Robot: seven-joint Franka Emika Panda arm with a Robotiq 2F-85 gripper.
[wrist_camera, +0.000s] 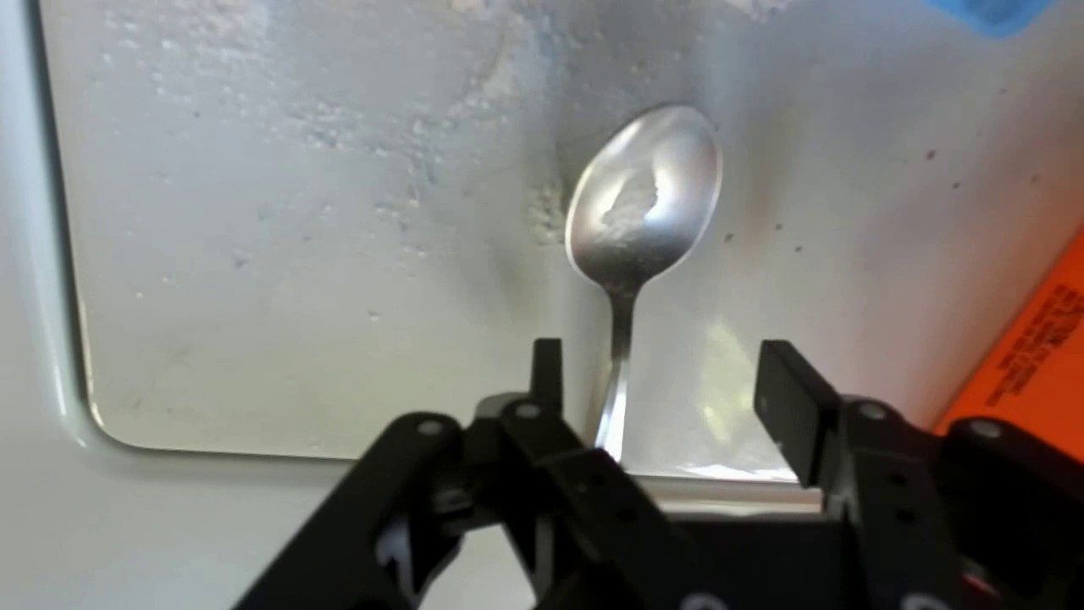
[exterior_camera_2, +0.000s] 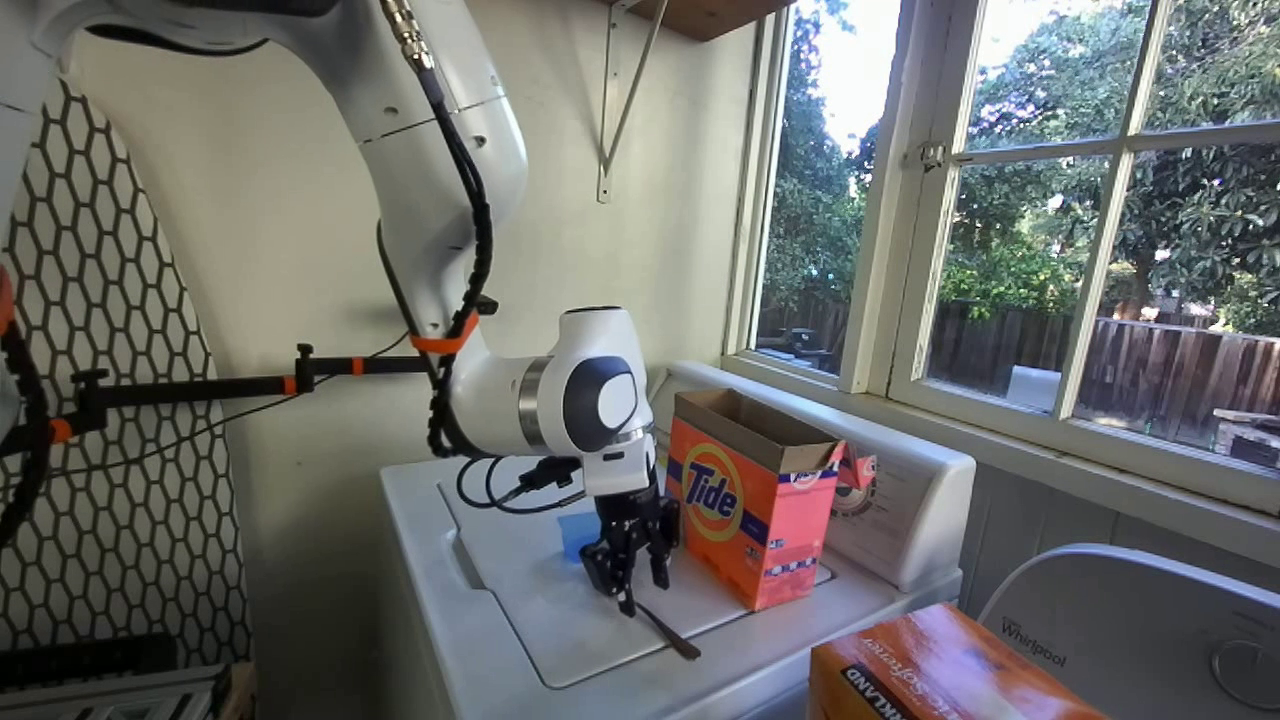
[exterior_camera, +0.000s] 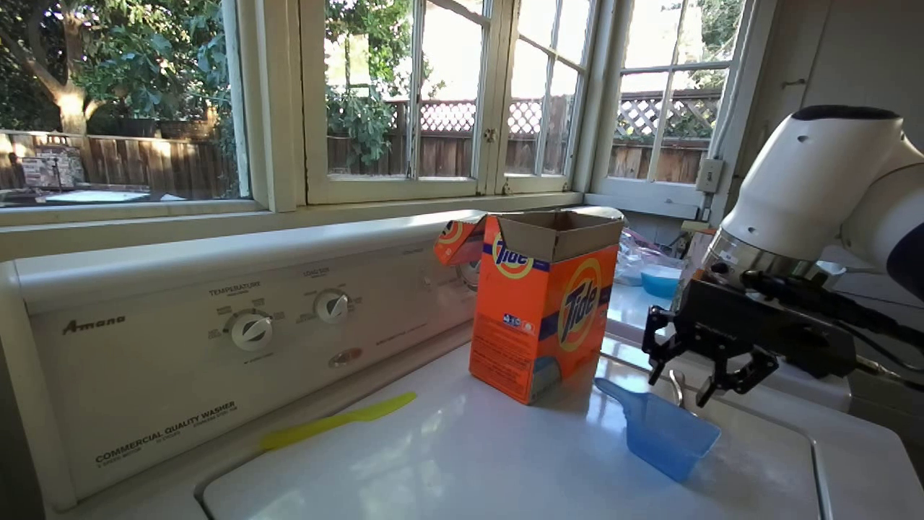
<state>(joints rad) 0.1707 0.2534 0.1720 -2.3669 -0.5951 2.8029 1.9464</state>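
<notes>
Near one edge of the washer lid (exterior_camera: 505, 462), a spoon (wrist_camera: 648, 186) lies beneath your gripper (wrist_camera: 662, 373), whose fingers (wrist_camera: 794, 411) stand parted and free above the handle (wrist_camera: 621, 330); a Tide box (exterior_camera: 545, 310) and a blue scoop (exterior_camera: 668, 433) sit nearby.

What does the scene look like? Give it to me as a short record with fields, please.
Surface: white washer lid
Tool: jaws apart, nothing gripped
Metal spoon: on the lid, nearest the tool; in the wrist view its handle shows between the jaws, contact unclear
Tide box: orange, upright, top open
Blue scoop: on the lid, handle end toward the Tide box
Yellow utensil: lying beside the control panel
Pale grains: scattered on the lid, some near the spoon's bowl
</notes>
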